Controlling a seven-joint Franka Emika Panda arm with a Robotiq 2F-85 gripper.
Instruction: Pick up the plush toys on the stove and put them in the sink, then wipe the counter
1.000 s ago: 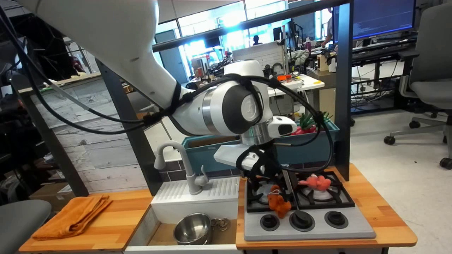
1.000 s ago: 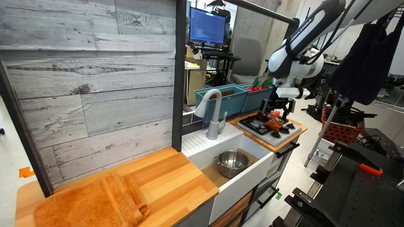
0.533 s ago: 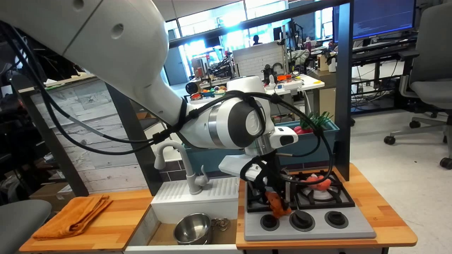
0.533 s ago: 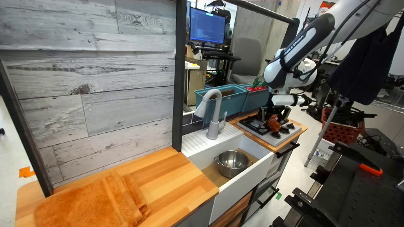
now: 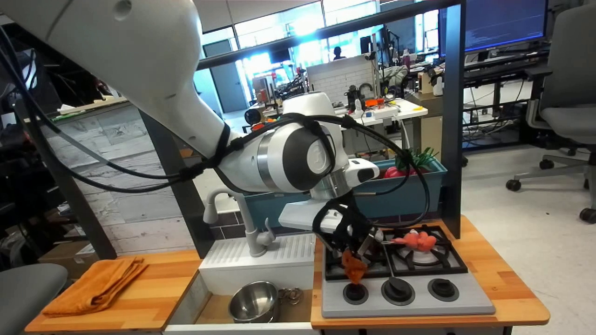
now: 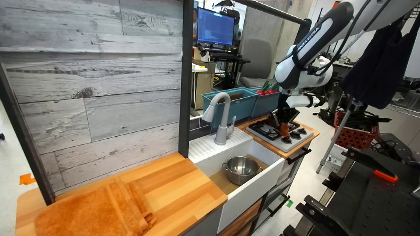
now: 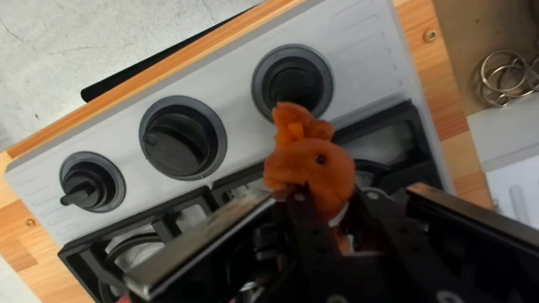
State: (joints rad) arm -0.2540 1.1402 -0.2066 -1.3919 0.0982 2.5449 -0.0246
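Pinching orange plush toy [image 7: 309, 164] in gripper [image 7: 335, 195], dangling it over stove [image 5: 433, 271]; possibly risking bumping knob [image 5: 355, 293] by carrying too low, or losing it before sink [image 5: 256, 275] by squeezing only soft body.

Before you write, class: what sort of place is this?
Probably a robotics lab set up like a kitchen: a white jointed robot arm hangs over a rectangular black-and-grey stove, with a flat, blue-lit computer monitor behind.

- Orange toy [image 7: 311, 166] is being gripped, hanging over the stove [image 5: 421, 303].
- Coral toy [image 5: 423, 242] is lying on the stove.
- White sink [image 6: 251, 194] is adjoining the counter [image 6: 183, 186].
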